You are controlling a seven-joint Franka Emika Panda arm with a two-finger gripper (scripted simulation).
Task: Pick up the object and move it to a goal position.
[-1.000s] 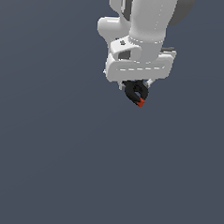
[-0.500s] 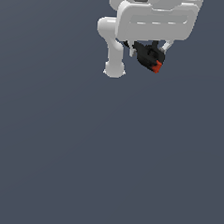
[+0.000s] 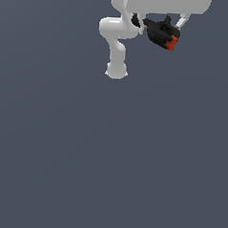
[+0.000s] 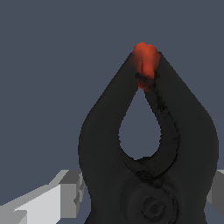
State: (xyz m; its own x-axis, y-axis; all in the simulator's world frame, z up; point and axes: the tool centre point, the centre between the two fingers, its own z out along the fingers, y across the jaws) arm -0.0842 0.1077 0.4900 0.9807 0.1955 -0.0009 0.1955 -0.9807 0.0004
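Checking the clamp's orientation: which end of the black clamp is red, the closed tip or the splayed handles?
The closed tip of the clamp is red; the rest is black, and the end effector holds it.

The robot arm point(image 3: 117, 44) is smooth, glossy white with rounded links and pale grey blocky finger pads point(image 4: 39, 205).

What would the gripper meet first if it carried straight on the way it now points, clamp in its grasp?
Nothing that shows. Beyond the red tip of the spring clamp held in the gripper, the wrist view has only plain grey ground, how far off I cannot tell.
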